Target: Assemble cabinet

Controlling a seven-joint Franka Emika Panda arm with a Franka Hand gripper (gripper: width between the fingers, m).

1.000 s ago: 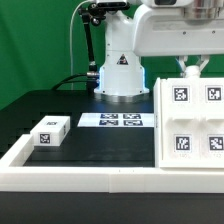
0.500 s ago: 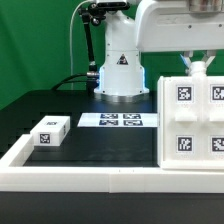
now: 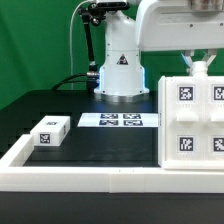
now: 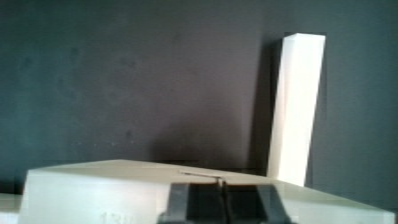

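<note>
Four black-and-white tags (image 3: 182, 96) face the camera on the cabinet (image 3: 195, 125), a big white box standing on the black tabletop (image 3: 105, 148) at the exterior view's right. It is just behind the low white frame (image 3: 90, 178) that borders the tabletop's near and left edges. The arm (image 3: 175, 30) reaches in from above, and the pincer (image 3: 197, 68) sits at the cabinet's top edge with its two dark fingers down at that edge. They are shut, but whether they press on anything between them cannot be told. In the wrist view the pincer (image 4: 222, 203) appears only as a dark shape against the cabinet's white top (image 4: 116, 185). Beyond that top a narrow white strip (image 4: 299, 105) stands out against the dark tabletop (image 4: 125, 80). At the exterior view's left a small white block (image 3: 50, 131) with three tags lies flat, near the frame's left side and well apart from the cabinet. The marker board (image 3: 118, 120) lies between them, farther back, just in front of the robot's base (image 3: 120, 75).
</note>
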